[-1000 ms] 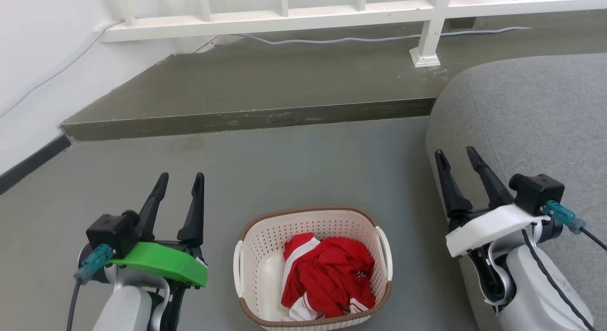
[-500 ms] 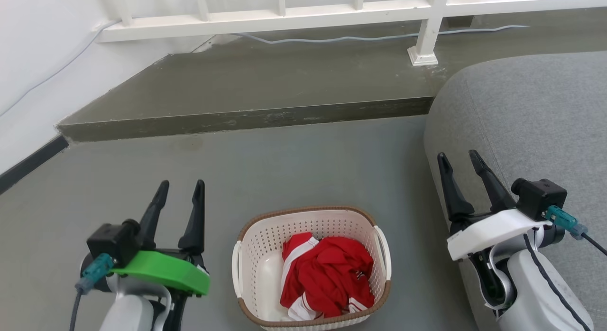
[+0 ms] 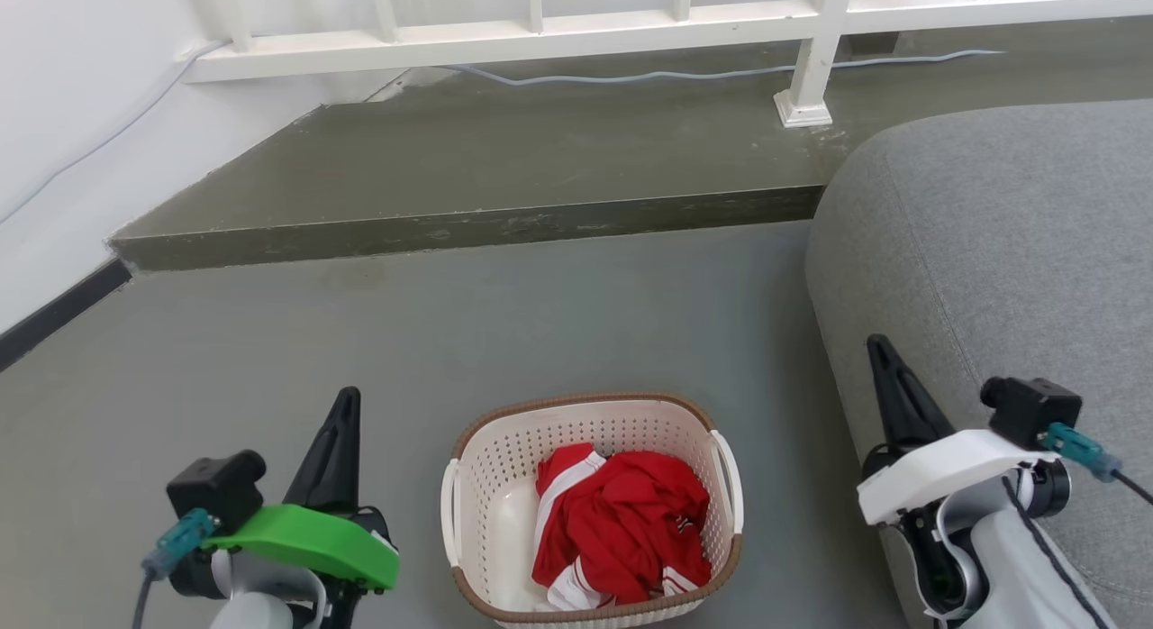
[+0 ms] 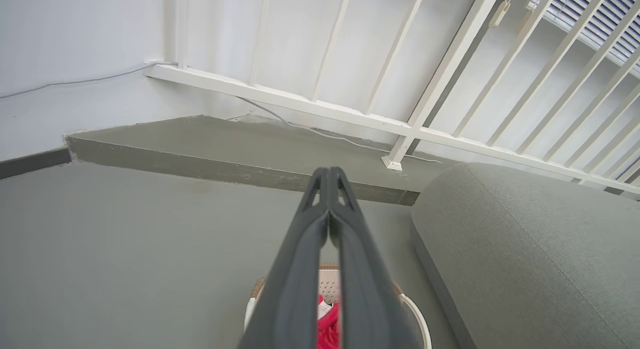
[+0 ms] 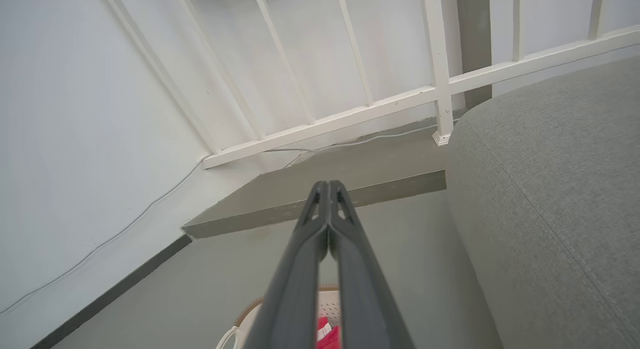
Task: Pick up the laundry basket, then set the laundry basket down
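**Basket on the floor, both claws pinched shut**

The grey floor takes up most of the space. On the robot's right there's a big rounded grey sofa. Behind both runs a low raised concrete step, with a white railing along its back edge against the white wall.

The laundry basket sits upright on the floor between the two arms, close in front of the robot. It's near the sofa but clear of it. It has cream perforated walls, a brown woven-look rim and a white handle on each side, and neither handle is being touched. Inside is a crumpled red garment with white stripes. It might be a sports jersey, but it's too bunched up to tell.

The left gripper, the one with the green cover, hangs just beside the basket's left side. Its two dark fingers are pressed together with nothing between them. The left wrist view shows the tips meeting.

The right gripper has a white cover and sits in front of the sofa's edge. Its fingers are pressed together on nothing as well.

A thin pale cable snakes along the step under the railing.
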Available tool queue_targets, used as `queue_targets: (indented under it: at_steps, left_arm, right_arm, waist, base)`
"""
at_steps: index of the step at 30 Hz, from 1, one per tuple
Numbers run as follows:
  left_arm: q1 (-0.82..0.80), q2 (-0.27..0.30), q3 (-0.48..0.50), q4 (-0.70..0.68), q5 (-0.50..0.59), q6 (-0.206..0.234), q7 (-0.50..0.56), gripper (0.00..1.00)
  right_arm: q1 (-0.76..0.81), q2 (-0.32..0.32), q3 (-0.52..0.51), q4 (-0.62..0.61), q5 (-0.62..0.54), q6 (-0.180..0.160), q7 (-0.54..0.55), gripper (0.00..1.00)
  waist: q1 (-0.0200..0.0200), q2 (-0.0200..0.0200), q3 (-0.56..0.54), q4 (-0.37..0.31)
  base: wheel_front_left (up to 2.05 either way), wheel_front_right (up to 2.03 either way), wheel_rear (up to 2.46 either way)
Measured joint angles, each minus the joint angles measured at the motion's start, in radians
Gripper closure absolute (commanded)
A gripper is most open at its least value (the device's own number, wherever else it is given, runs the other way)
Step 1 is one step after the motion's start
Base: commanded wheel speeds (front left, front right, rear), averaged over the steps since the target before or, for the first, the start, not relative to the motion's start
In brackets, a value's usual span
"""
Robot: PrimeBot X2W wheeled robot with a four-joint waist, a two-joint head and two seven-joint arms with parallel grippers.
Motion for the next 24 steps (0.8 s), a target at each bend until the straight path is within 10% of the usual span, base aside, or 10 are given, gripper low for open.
queue_targets:
  at_steps: [24]
  left_arm:
    - [0.000, -0.003, 0.069, 0.002, -0.273, 0.000, 0.086, 1.00]
  right_arm:
    - [0.000, 0.013, -0.079, -0.002, 0.300, 0.009, 0.091, 1.00]
  waist:
    - [0.0000, 0.0000, -0.005, 0.002]
  base:
    - [0.00, 0.00, 0.00]
